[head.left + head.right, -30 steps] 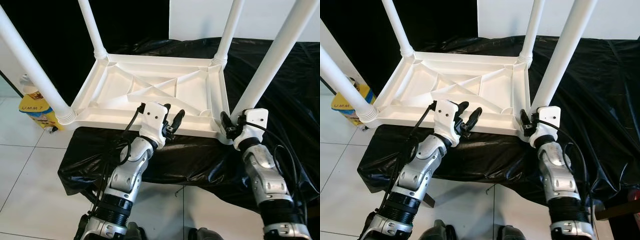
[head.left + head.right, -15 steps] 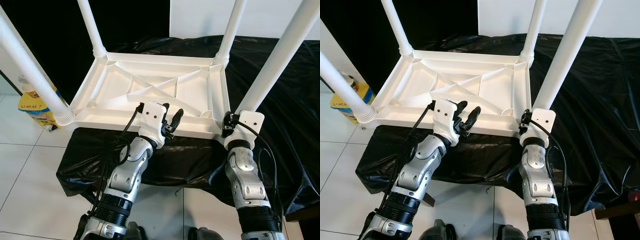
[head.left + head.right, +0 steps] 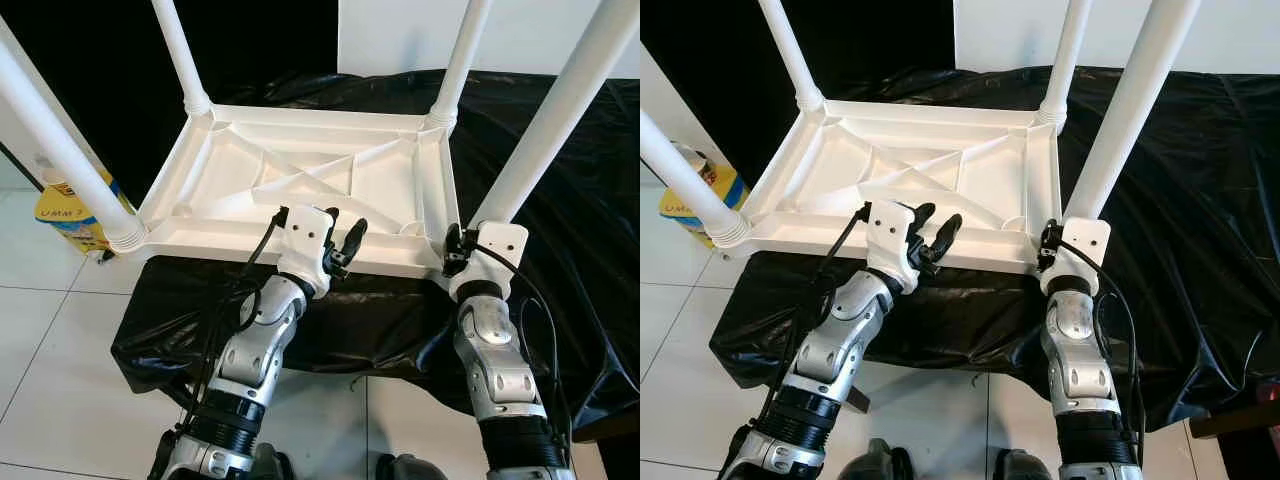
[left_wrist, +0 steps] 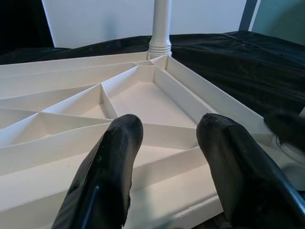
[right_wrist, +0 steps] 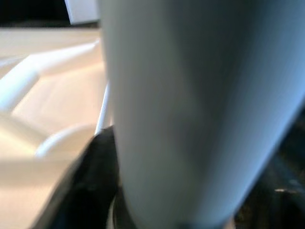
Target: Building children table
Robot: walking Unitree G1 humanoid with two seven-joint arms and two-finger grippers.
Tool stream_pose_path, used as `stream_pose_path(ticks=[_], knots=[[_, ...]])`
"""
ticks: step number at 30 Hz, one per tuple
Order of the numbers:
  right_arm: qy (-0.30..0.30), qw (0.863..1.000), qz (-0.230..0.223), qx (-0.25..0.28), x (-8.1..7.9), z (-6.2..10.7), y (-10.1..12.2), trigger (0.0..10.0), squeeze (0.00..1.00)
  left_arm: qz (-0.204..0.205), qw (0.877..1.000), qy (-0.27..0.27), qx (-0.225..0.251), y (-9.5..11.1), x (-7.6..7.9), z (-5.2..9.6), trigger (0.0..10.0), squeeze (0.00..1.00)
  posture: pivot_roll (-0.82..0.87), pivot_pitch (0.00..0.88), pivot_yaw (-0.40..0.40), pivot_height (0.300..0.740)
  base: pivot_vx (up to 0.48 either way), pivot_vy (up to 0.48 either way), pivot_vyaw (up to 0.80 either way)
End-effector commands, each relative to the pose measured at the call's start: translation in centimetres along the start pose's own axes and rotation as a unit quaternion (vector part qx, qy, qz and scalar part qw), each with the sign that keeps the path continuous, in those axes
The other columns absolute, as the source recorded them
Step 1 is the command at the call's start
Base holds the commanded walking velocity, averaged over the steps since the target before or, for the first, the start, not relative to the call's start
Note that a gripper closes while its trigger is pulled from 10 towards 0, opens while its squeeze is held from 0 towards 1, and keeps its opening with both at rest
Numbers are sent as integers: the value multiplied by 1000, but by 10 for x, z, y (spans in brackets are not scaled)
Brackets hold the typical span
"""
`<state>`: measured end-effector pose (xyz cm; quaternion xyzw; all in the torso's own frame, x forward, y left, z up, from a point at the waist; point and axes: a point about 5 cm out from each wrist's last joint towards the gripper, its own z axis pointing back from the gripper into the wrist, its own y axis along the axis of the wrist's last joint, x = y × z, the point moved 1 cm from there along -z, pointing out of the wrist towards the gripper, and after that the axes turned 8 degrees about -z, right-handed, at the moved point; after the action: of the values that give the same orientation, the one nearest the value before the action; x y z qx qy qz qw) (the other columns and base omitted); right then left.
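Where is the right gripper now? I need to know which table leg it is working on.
The right gripper is at the base of the near-right table leg, at the near right corner of the upturned white tabletop.

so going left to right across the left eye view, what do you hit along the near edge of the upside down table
yellow bag on the floor → near left table leg → left hand over the table's near edge → right hand at the base of the near right table leg
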<state>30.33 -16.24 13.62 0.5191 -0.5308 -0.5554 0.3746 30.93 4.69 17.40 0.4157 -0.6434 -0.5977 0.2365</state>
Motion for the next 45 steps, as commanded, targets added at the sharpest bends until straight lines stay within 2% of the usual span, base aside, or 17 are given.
stream_pose_path(ticks=[1, 7, 10, 14, 15, 16, 18, 23, 24, 27, 28, 37, 38, 40, 41, 43, 45], knots=[[19, 1000, -3, -3, 0, 2, -1, 10000, 1000, 0, 1000, -9, -2, 0, 3, 1, 10000, 0, 42, 113, 12, 740, 0, 0, 0], [123, 992, 0, 5, 10, 7, 8, 10000, 1000, 0, 1000, -8, 0, 1, 2, 1, 10000, 0, 44, 110, 5, 740, 0, 0, 0], [160, 987, 7, 7, 20, 4, 14, 10000, 1000, 0, 1000, -7, 1, 1, 2, 1, 10000, 0, 44, 108, 8, 740, 0, 0, 0], [176, 984, 13, 8, 23, 2, 17, 10000, 1000, 0, 1000, -8, 1, 1, 2, 1, 10000, 0, 43, 109, 9, 740, 0, 0, 0], [207, 978, 20, 3, 25, -2, 20, 10000, 1000, -1, 1000, -9, 1, 1, 3, 1, 10000, 0, 43, 106, 10, 740, 0, 0, 0], [241, 970, 26, -5, 25, -7, 22, 10000, 0, -1, 1000, -10, 1, 1, 3, 1, 10000, 0, 43, 104, 11, 740, 0, 0, 0], [279, 959, 37, -18, 23, -13, 22, 10000, 0, -2, 1000, -12, 1, 1, 3, 0, 10000, 0, 45, 99, 11, 740, 0, 0, 0], [304, 951, 44, -31, 19, -17, 18, 10000, 0, -5, 1000, -14, 2, 2, 4, -1, 10000, 0, 51, 94, 7, 740, 0, 0, 0], [327, 942, 53, -46, 10, -19, 9, 4314, 0, -8, 1000, -14, 3, 2, 4, -1, 10000, 0, 61, 88, 4, 740, 0, 0, 0], [333, 940, 57, -51, 8, -20, 6, 4314, 0, -9, 1000, -14, 3, 3, 4, -1, 10000, 0, 64, 86, 1, 740, 0, 0, 0], [335, 939, 61, -58, 7, -21, 3, 0, 0, -10, 1000, -12, 3, 3, 3, 0, 10000, 0, 71, 84, -3, 740, 0, 0, 0], [305, 947, 62, -77, 20, -23, -6, 0, 0, -14, 1000, -5, 2, 3, -1, 3, 10000, 0, 80, 85, -5, 740, 0, 0, 0], [297, 950, 62, -76, 21, -23, -6, 6510, 0, -14, 1000, -5, 2, 3, -1, 3, 10000, 0, 79, 86, -2, 740, 0, 0, 0], [291, 952, 62, -74, 21, -23, -6, 6510, 0, -14, 1000, -5, 1, 3, -1, 3, 10000, 0, 79, 86, -2, 740, 0, 0, 0], [279, 955, 62, -74, 22, -23, -6, 10000, 0, -14, 1000, -5, 1, 3, -1, 2, 10000, 0, 78, 86, -1, 740, 0, 0, 0], [271, 958, 62, -74, 23, -23, -7, 10000, 0, -14, 1000, -6, 1, 3, -1, 2, 10000, 0, 78, 86, -1, 740, 0, 0, 0], [238, 967, 57, -68, 21, -22, -9, 10000, 0, -15, 1000, -8, 1, 3, -1, 2, 10000, 0, 72, 87, 8, 740, 0, 0, 0]])
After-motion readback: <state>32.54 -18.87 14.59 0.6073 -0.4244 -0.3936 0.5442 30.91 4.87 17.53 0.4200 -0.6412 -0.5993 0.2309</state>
